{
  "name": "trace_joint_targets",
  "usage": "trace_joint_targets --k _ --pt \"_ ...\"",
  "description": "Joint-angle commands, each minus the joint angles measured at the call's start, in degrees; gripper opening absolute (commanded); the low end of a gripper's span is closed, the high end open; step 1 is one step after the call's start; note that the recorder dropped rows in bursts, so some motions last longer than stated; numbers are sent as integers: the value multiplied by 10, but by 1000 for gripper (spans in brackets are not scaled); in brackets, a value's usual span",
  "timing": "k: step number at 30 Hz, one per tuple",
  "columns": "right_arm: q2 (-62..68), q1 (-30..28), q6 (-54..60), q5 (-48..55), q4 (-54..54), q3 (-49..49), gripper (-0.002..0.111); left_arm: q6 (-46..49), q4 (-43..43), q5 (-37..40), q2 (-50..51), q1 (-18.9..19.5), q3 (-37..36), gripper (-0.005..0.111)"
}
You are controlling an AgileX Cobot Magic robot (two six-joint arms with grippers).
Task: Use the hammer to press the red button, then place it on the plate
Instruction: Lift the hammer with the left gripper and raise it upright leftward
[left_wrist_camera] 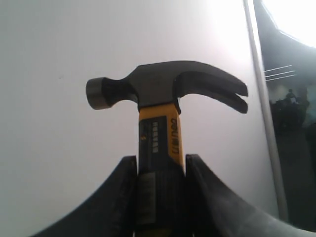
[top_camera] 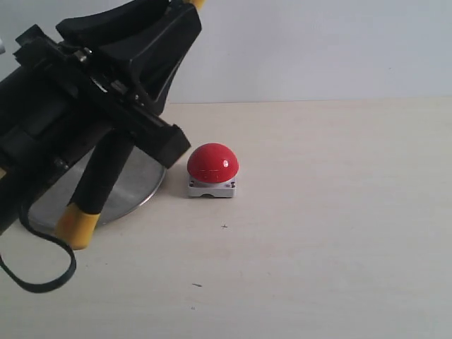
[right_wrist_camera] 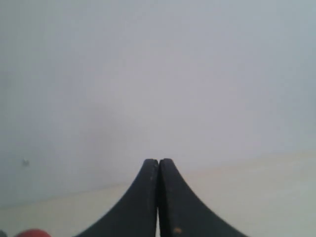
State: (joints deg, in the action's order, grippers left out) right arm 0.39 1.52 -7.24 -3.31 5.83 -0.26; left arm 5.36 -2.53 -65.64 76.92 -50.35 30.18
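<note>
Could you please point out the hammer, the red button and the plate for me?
hammer (left_wrist_camera: 158, 131), left wrist view, yellow neck below the head.
red button (top_camera: 212, 162), exterior view, middle of the dome.
plate (top_camera: 141, 185), exterior view, bare metal near the rim.

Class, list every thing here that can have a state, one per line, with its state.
hammer: held by its handle, head uppermost.
left gripper: shut on the hammer.
right gripper: shut, empty.
red button: free, nothing touching it.
plate: lying flat, partly hidden.
</note>
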Motion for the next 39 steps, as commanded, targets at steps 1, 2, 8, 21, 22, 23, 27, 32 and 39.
trace_joint_targets --k 1,2,8,21,22,23,27,32,39 --pt "-4 -2 -11 -131 3 3 0 2 -148 -43 -9 2 9 0" --pt "-4 -2 -13 -148 8 3 0 2 -190 -43 -9 2 13 0" --pt "-4 -2 -20 -230 11 3 0 2 -288 -43 -9 12 28 0" --pt "54 -2 -788 -243 -448 3 0 4 -111 -43 6 13 40 0" --pt "71 -2 -809 -274 -479 3 0 4 -109 -43 7 13 40 0" --pt "95 -2 -819 -300 -507 2 0 4 -109 -43 10 13 40 0" --pt "206 -2 -818 -270 -556 -43 0 4 -108 -43 10 13 55 0" --pt "371 -2 -779 -315 -570 -105 0 4 -108 -43 11 13 83 0" --pt "645 2 -895 -472 -754 -215 0 4 -113 -43 11 13 85 0"
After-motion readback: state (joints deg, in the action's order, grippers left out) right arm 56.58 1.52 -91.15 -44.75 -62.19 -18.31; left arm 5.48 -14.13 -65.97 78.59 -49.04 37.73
